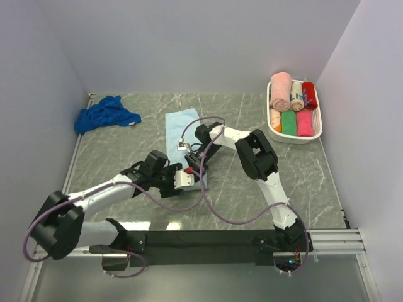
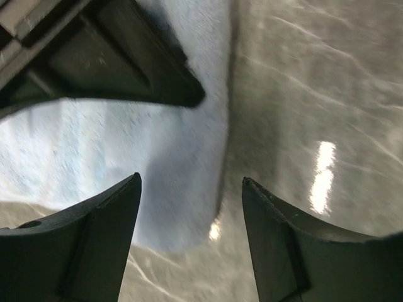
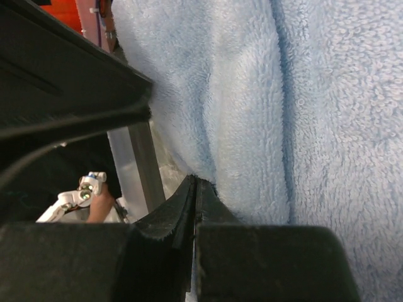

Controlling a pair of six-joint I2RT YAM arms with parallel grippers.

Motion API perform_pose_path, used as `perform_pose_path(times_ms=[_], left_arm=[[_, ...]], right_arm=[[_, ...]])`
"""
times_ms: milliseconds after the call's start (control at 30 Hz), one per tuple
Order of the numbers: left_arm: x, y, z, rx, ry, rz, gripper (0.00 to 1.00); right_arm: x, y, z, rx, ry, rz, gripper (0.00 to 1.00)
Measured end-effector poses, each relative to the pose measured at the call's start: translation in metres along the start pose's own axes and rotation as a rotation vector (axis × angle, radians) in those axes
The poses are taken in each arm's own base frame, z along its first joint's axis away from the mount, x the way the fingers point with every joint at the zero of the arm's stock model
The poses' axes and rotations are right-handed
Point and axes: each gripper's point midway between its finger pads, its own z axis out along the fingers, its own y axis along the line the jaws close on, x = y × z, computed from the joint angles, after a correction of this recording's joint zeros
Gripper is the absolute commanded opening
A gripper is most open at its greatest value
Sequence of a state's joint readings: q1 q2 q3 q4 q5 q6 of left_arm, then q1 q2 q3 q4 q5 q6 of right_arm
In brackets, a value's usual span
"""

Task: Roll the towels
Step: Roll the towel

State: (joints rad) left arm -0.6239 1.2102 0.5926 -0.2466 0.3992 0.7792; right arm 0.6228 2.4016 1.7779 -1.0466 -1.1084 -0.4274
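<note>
- Left pincer (image 2: 190, 182) hangs wide over the pale blue towel (image 1: 182, 126) at the centre of the bench (image 1: 302, 176); right pincer (image 3: 195, 185) is shut at its near edge.
- Roll tight toward twelve o'clock, keeping your edges even.
- At ten o'clock: royal blue towel (image 1: 104, 114).

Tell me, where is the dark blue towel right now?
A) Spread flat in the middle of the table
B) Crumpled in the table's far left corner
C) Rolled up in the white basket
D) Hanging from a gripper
B: the royal blue towel lies bunched up in the far left corner of the table, while the pale blue towel is the one spread flat in the middle.
</note>
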Motion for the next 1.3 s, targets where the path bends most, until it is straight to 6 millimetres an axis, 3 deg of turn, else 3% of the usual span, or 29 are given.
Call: perform_pose_path(times_ms=[167, 200, 300, 367, 500, 600, 767, 867, 967, 1000, 1100, 1200, 1300], left_arm=[[0.010, -0.002, 0.028, 0.017, 0.062, 0.061, 0.48], [0.014, -0.004, 0.033, 0.034, 0.082, 0.064, 0.37], [0.013, 0.001, 0.042, 0.066, 0.114, 0.058, 0.19], [0.012, 0.003, 0.043, 0.103, 0.133, 0.035, 0.15], [0.010, 0.001, 0.042, 0.212, 0.143, -0.043, 0.07], [0.010, -0.004, 0.038, 0.316, 0.150, -0.132, 0.03], [0.011, -0.013, 0.032, 0.506, 0.162, -0.340, 0.01], [0.012, -0.012, 0.032, 0.608, 0.159, -0.491, 0.01], [0.013, -0.007, 0.032, 0.716, 0.156, -0.674, 0.01], [0.013, -0.006, 0.033, 0.744, 0.155, -0.722, 0.01], [0.014, -0.003, 0.034, 0.843, 0.166, -0.883, 0.01], [0.013, -0.002, 0.034, 0.907, 0.181, -0.993, 0.03], [0.014, -0.002, 0.034, 0.929, 0.188, -1.030, 0.04]], right_arm=[[0.000, 0.000, 0.000, -0.009, -0.002, 0.013, 0.00], [0.000, 0.000, -0.001, -0.009, -0.004, 0.019, 0.00], [0.001, -0.001, -0.003, -0.007, -0.007, 0.037, 0.18], [0.000, -0.002, -0.007, -0.005, -0.017, 0.053, 0.29], [0.000, 0.002, -0.025, 0.020, -0.060, 0.085, 0.68], [-0.007, 0.005, -0.057, 0.100, -0.123, 0.050, 0.70], [-0.025, 0.008, -0.150, 0.320, -0.336, -0.053, 0.70], [-0.014, 0.020, -0.208, 0.476, -0.479, -0.107, 0.69], [0.002, 0.045, -0.235, 0.610, -0.570, -0.201, 0.63], [0.006, 0.054, -0.234, 0.630, -0.581, -0.238, 0.57], [0.017, 0.086, -0.215, 0.674, -0.571, -0.381, 0.56], [0.020, 0.105, -0.172, 0.685, -0.494, -0.545, 0.67], [0.023, 0.101, -0.121, 0.688, -0.380, -0.656, 0.73]])
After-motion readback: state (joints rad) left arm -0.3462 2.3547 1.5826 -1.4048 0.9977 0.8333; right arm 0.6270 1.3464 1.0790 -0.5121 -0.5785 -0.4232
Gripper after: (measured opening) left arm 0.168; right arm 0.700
